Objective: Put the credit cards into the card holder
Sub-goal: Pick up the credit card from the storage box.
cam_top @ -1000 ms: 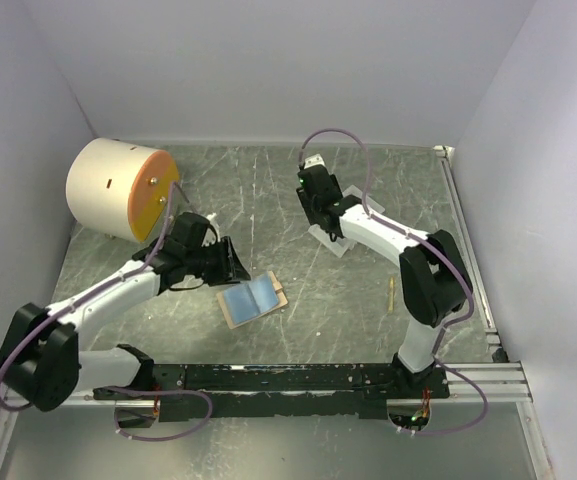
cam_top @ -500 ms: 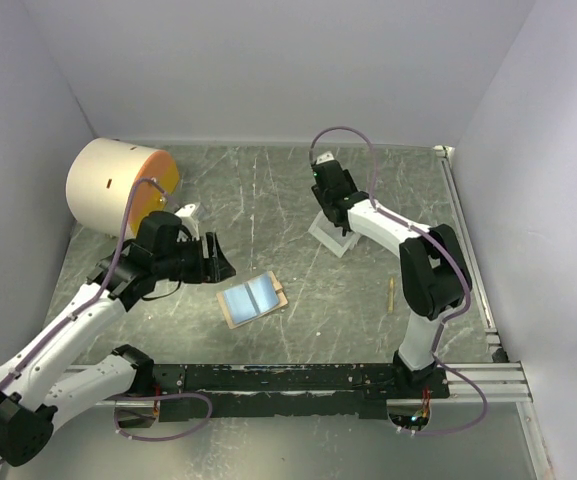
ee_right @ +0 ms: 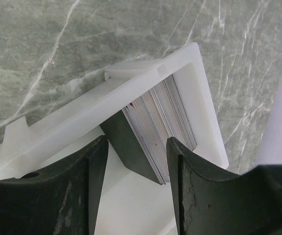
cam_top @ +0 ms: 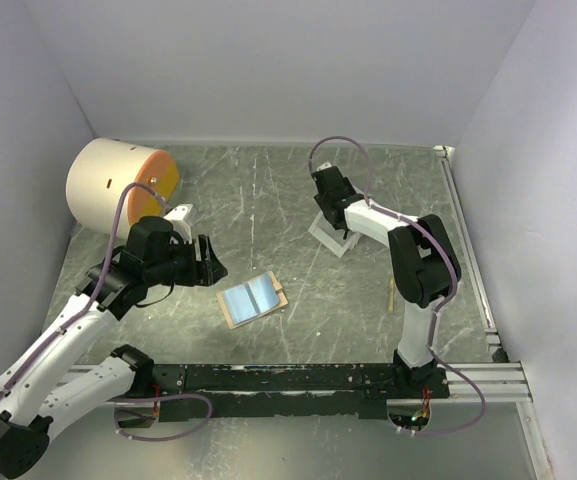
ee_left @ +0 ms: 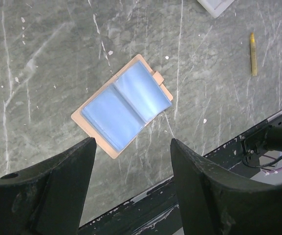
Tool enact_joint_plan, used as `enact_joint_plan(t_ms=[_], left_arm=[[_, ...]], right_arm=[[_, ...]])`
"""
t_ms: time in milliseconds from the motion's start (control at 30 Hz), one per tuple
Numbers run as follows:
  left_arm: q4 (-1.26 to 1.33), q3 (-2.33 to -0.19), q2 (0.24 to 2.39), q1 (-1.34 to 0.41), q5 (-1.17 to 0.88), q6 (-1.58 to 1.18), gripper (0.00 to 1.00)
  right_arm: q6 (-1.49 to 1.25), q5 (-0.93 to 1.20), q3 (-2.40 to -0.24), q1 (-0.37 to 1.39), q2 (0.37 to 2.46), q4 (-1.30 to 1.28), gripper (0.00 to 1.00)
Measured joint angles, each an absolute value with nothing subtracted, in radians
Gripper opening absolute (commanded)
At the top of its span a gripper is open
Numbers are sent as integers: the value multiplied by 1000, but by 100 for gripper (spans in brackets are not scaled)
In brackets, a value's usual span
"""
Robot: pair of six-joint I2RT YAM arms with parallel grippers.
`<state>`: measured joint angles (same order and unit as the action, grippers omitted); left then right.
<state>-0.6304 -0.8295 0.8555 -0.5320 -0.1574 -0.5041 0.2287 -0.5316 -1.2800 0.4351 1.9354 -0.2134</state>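
The card holder (cam_top: 252, 298) lies open on the table, tan at the rim with pale blue pockets facing up (ee_left: 126, 105). My left gripper (cam_top: 208, 264) hovers just left of it, open and empty (ee_left: 132, 143). The credit cards (ee_right: 155, 129) stand on edge as a thick dark grey stack inside the white tray (ee_right: 199, 98). My right gripper (ee_right: 137, 142) is open, one finger on each side of the stack's near corner, and I see no grip on any card. From the top view the right gripper (cam_top: 334, 212) covers the cards in the tray (cam_top: 326, 240).
A big cream cylinder with an orange face (cam_top: 118, 188) lies at the back left, close behind my left arm. A small yellow stick (cam_top: 391, 292) lies right of the card holder. The black rail (cam_top: 298, 378) runs along the near edge. Walls close in at the back, left and right.
My left gripper has opened wider and drawn back to the left, away from the card holder. My right gripper has shifted slightly right, settling over the tray.
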Motion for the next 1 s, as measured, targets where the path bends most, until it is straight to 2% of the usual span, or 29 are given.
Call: enact_joint_plan(t_ms=[667,1000], left_arm=[[-630,-826,822,-532,-134,-504,73],[-630,-825,822,-532,-134,-505,73]], right_arm=[[274,-588,-1281,424,1968,-184,45],[274,-616,-1281,424,1968,-173,38]])
